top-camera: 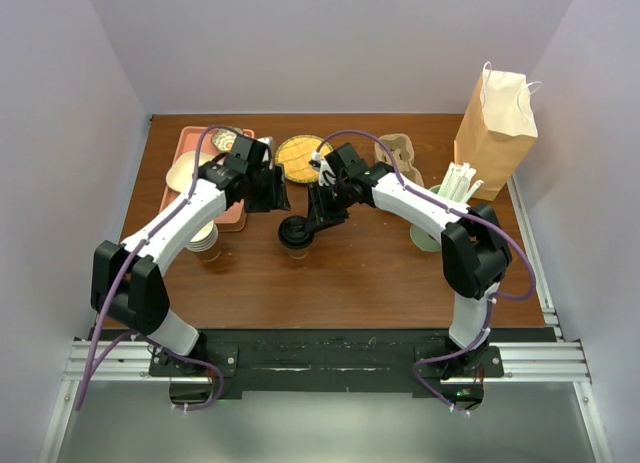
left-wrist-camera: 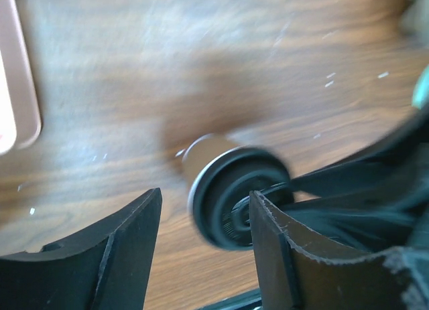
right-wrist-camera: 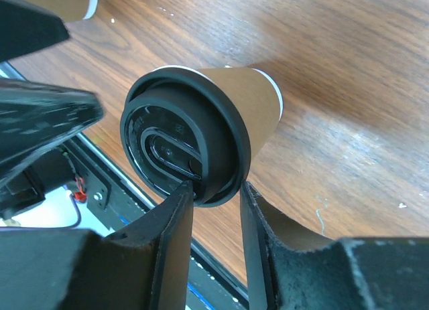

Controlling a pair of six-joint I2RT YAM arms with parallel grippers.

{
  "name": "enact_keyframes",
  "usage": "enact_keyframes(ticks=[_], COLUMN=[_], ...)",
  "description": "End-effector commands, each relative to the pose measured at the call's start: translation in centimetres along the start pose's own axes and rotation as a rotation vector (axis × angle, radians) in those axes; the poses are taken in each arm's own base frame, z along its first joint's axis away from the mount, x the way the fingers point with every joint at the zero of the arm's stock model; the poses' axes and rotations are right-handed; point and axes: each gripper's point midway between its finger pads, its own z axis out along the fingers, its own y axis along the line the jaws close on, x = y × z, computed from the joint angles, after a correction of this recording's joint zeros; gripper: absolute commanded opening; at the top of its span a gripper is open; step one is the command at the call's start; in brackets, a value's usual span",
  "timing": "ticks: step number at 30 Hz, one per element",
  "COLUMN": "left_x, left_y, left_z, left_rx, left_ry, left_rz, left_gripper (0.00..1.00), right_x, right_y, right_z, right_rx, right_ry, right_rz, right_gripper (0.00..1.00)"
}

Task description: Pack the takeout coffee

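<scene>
We see the takeout coffee (top-camera: 297, 233), a small cream-tan paper cup with a round black plastic lid, near the middle of the dark brown wooden bench (top-camera: 350, 283), between the two arms. From the right wrist it looks upright on the wood.

The right hand (right-wrist-camera: 214, 189) has its two black fingers narrowed onto the near rim of the lid. One finger (right-wrist-camera: 175, 219) rests on the lid's top face and the other sits against its outer edge, so the hand pinches the takeout coffee by the lid.

The left hand (top-camera: 275, 195) is just beside the cup on its far left. Its fingers are spread wide and hold nothing. The left wrist view is blurred, and there the lid shows beyond the fingers, partly behind one of them.

A stack of lidless tan paper cups (top-camera: 205, 241) stands to the left, partly under the left arm, next to a flat pink plastic tray (top-camera: 190, 135). A pale-green cup of white straws (top-camera: 452, 188) and a tall brown paper bag with white handles (top-camera: 497, 123) are at the right, well apart from the takeout coffee.
</scene>
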Motion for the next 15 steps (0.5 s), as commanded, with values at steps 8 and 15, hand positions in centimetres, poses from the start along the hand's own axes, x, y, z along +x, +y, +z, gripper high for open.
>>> enact_keyframes(ticks=[8,15], left_x=[1.4,3.2], left_y=[-2.3,-0.8], left_z=[0.5,1.8], left_rx=[0.174,0.13], left_ry=[0.037,0.069], left_rz=[0.048,0.064], left_gripper=[0.51,0.46], right_x=[0.4,-0.4], right_y=[-0.1,0.9], right_z=[-0.1,-1.4], right_rx=[0.037,0.024], right_ry=[0.012,-0.008], right_rz=[0.046,0.044], right_gripper=[0.35,0.38])
